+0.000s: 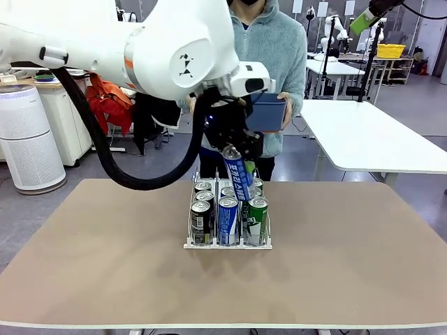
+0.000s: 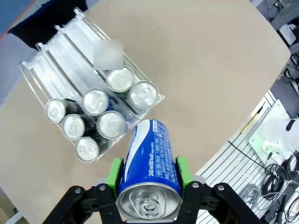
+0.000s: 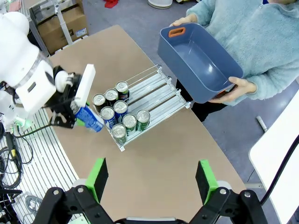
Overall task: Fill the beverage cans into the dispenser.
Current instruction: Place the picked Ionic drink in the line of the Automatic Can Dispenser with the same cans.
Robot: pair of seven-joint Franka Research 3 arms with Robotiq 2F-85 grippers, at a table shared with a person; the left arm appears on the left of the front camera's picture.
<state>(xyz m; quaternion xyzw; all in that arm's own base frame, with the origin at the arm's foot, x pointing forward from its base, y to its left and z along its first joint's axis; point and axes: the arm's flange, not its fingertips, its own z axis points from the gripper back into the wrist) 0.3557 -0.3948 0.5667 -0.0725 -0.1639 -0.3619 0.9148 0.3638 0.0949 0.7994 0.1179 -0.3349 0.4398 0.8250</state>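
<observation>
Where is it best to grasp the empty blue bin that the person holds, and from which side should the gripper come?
Probably the long rim of the blue bin nearest the table, approached from above. The bin is tilted with its open side up, so one finger can go inside the thin wall and one outside. The person's hands take the two short ends, so those are not free.

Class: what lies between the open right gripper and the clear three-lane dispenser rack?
Bare brown tabletop, seen in the right wrist view, separates the right gripper from the dispenser.
</observation>
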